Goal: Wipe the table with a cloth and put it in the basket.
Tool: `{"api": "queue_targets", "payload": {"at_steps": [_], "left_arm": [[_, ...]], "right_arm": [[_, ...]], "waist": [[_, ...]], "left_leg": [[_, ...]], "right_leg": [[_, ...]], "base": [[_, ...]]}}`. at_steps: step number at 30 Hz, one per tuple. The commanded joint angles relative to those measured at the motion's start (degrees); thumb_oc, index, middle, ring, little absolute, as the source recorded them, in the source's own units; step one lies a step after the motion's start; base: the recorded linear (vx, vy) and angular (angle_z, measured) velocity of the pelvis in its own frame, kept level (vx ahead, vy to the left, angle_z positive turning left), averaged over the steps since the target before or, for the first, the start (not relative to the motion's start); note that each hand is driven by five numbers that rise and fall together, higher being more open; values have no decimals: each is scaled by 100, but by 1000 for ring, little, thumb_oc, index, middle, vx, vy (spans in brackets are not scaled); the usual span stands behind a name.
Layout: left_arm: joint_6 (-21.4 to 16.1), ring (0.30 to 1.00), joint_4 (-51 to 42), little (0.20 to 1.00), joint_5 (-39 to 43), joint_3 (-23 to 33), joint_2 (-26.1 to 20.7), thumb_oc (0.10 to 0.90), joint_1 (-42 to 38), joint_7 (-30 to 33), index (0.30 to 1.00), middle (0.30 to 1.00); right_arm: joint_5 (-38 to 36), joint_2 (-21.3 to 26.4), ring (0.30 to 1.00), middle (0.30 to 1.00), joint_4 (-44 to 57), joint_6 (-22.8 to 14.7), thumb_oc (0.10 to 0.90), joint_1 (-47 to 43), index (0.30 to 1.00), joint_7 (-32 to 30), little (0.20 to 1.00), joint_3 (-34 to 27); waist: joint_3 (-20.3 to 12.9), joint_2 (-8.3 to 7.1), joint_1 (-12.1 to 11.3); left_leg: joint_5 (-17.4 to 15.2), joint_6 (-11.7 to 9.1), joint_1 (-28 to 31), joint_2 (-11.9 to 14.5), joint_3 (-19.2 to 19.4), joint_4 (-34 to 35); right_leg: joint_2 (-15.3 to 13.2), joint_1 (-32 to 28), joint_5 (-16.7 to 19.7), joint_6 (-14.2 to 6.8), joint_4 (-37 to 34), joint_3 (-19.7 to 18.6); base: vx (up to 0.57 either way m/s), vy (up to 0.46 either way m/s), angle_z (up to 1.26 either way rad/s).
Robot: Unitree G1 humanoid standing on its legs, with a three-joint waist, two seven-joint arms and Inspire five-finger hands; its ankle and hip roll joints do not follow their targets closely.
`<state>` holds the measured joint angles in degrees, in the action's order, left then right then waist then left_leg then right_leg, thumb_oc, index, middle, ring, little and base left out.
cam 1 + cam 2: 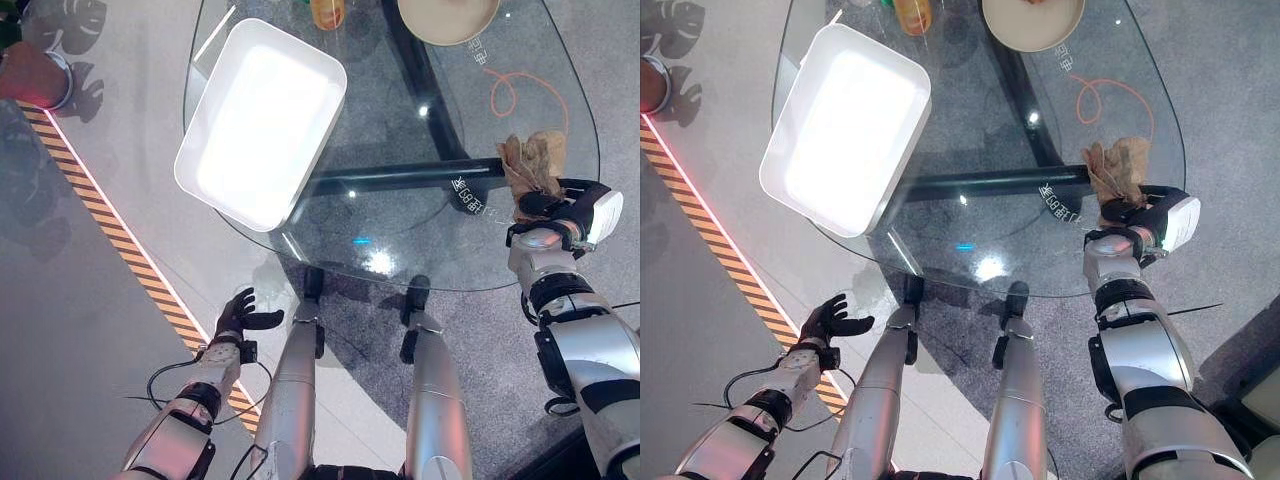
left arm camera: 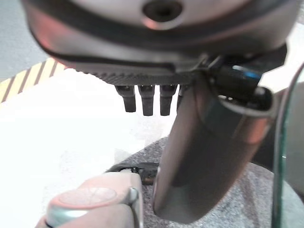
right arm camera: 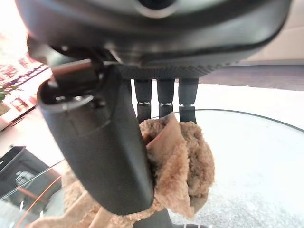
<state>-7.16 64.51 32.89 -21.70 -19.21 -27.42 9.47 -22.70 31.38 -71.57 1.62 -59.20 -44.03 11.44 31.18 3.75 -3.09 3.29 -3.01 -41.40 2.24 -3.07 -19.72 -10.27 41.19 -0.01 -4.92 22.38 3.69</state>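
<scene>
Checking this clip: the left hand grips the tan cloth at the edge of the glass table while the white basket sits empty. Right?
Not quite: it is the right hand that grips the tan cloth, as the right wrist view shows. The rest holds: glass table edge, white basket empty.

The right robot hand (image 1: pixel 560 205) grips the cloth (image 1: pixel 532 160) on the glass counter (image 1: pixel 400 215), across from the white basket (image 1: pixel 262 120).

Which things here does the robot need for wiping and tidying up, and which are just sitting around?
Needed for the job:
- fluffy tan cloth, pinched in the right hand
- round glass table
- white rectangular plastic basket, at the table's left edge

Just sitting around:
- beige round plate, far side
- orange bottle, far edge
- loose orange cord
- left hand, hanging idle off the table
</scene>
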Motion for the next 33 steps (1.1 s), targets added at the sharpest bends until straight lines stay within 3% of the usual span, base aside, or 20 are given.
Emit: {"api": "queue_targets", "payload": {"at_steps": [1,9,17,22,33], "left_arm": [[-141,900,299,900,70,169,-269,800,59,15,900,900],[-120,900,359,900,89,170,-339,800,-8,-68,900,900],[-103,900,415,900,86,159,-350,800,-72,-67,900,900],[-70,900,341,900,73,126,-325,800,-70,-28,900,900],[-90,900,189,900,42,72,-159,800,9,109,900,900]], "right_arm": [[-116,892,300,300,-130,-305,100,136,300,-608,200,-128],[-339,953,300,300,-188,-280,100,149,300,-730,200,-217],[-210,873,300,300,1,-512,100,123,300,-503,200,-143],[192,764,300,300,309,-714,100,-47,300,-192,200,108],[961,381,300,300,1177,-468,100,-426,300,143,200,844]], "waist": [[-139,56,-57],[-139,28,-39],[-139,5,-19],[-139,22,-36],[-139,78,-79]], "left_leg": [[-373,357,16,-188,245,-267],[-389,350,18,-176,250,-269],[-400,357,20,-191,233,-268],[-386,341,23,-201,226,-255],[-341,301,24,-235,216,-232]], "right_leg": [[206,3,27,246,144,354],[209,1,32,235,130,350],[241,18,34,245,137,328],[232,4,25,253,120,341],[229,-25,-35,302,106,379]], "base": [[0,0,0],[0,0,0],[0,0,0],[0,0,0],[0,2,0]]}}
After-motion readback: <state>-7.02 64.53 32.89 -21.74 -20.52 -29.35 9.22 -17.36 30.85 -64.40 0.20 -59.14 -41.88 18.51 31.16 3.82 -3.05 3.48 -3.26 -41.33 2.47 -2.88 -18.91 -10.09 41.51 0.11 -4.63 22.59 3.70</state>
